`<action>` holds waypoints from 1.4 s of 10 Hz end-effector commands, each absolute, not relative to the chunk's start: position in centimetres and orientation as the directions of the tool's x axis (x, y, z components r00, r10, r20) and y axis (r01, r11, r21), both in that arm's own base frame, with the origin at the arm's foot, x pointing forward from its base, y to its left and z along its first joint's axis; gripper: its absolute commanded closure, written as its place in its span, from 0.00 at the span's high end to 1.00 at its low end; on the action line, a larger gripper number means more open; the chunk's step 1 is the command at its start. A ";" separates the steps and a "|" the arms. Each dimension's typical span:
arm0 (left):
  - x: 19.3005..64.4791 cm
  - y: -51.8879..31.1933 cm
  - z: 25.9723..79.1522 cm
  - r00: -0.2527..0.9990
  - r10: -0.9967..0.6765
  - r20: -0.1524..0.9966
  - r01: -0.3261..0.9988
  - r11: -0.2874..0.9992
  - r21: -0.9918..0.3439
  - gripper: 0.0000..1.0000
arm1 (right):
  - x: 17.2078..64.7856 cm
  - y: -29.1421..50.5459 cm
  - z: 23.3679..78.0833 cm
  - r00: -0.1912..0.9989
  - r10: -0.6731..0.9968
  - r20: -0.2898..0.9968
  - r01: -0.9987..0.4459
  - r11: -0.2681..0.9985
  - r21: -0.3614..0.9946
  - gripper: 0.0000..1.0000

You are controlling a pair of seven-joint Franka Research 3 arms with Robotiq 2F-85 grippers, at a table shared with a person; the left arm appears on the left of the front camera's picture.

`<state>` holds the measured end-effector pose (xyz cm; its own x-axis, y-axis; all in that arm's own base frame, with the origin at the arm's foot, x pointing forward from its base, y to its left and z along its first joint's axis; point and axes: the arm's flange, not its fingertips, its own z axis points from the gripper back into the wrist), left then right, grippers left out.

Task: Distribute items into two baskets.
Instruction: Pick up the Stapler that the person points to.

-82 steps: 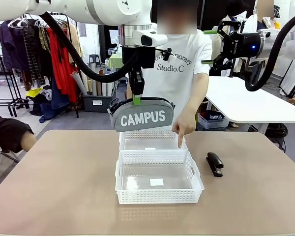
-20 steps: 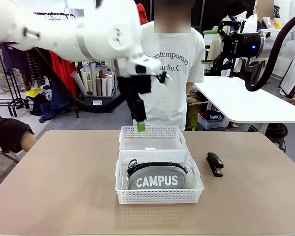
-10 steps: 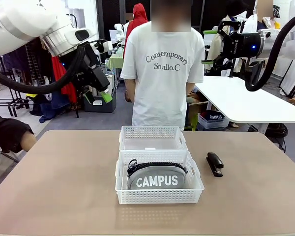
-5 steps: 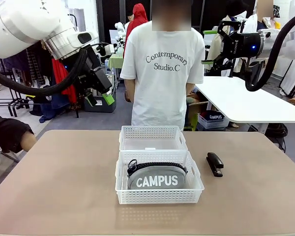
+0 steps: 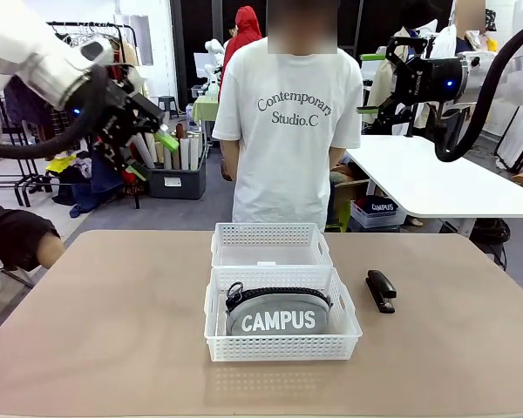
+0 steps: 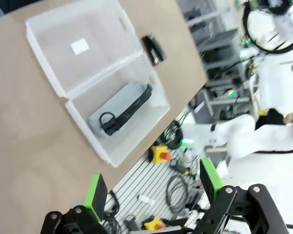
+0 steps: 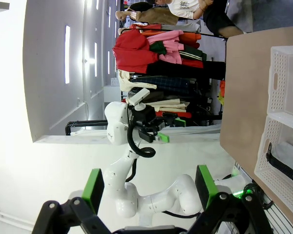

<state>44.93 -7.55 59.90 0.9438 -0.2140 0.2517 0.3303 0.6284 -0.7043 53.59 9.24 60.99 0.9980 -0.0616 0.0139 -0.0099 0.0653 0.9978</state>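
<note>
The grey "CAMPUS" pouch (image 5: 279,315) lies in the nearer white basket (image 5: 283,348). Behind it, touching, the second basket (image 5: 270,235) holds only a small white label. The black stapler (image 5: 381,290) lies on the table to the right of the baskets. My left gripper (image 5: 151,154) hangs open and empty, high off the table's left rear corner. My right gripper (image 5: 370,84) is open and empty, high at the right. From above, the left wrist view shows my open left gripper (image 6: 152,183), the pouch (image 6: 122,105), the empty basket (image 6: 49,63) and the stapler (image 6: 153,48).
A person in a white T-shirt (image 5: 288,131) stands at the far edge behind the baskets, hands not over the table. The tan table (image 5: 113,331) is bare left of the baskets. A white side table (image 5: 436,183) stands at the right rear.
My left arm has swung further left and slightly up, away from the baskets, still open. The pouch, stapler and right arm have not moved.
</note>
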 end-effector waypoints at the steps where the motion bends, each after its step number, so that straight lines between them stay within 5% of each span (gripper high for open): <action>1: 44.6 -6.4 60.6 0.958 -0.118 0.262 0.282 0.564 -0.776 1.00 | 53.6 9.2 61.1 0.998 -0.065 0.016 -0.012 0.065 0.998 1.00; 10: 47.3 -0.8 59.4 0.962 0.114 0.250 0.225 0.193 -0.955 1.00 | 53.6 9.2 61.1 0.998 -0.065 0.016 -0.012 0.065 0.998 1.00; 14: 48.5 -2.1 60.3 0.954 0.161 0.254 0.233 0.136 -0.963 1.00 | 53.6 9.2 61.1 0.998 -0.065 0.016 -0.012 0.065 0.998 1.00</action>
